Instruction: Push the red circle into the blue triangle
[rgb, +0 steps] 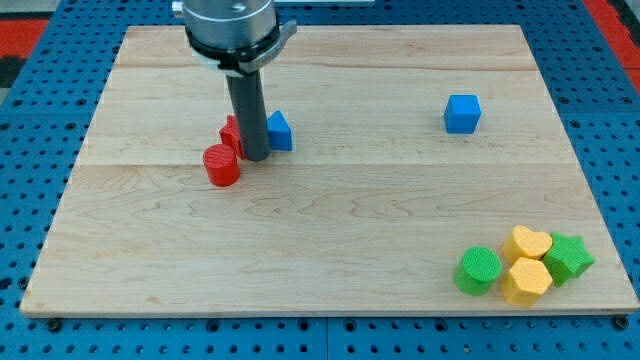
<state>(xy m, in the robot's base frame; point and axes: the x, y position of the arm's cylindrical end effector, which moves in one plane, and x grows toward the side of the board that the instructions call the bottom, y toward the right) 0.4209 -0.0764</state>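
Observation:
The red circle (221, 166) lies on the wooden board (330, 210) at the view's left of centre. A second red block (232, 133) sits just above it, partly hidden by the rod. The blue triangle (279, 130) lies just right of the rod, its left part hidden. My tip (254, 157) rests on the board between the red blocks and the blue triangle, just up and right of the red circle.
A blue cube (462, 114) lies at the upper right. At the lower right, a green circle (478, 270), a yellow heart (527, 243), a yellow hexagon (526, 281) and a green star (568, 257) are clustered together.

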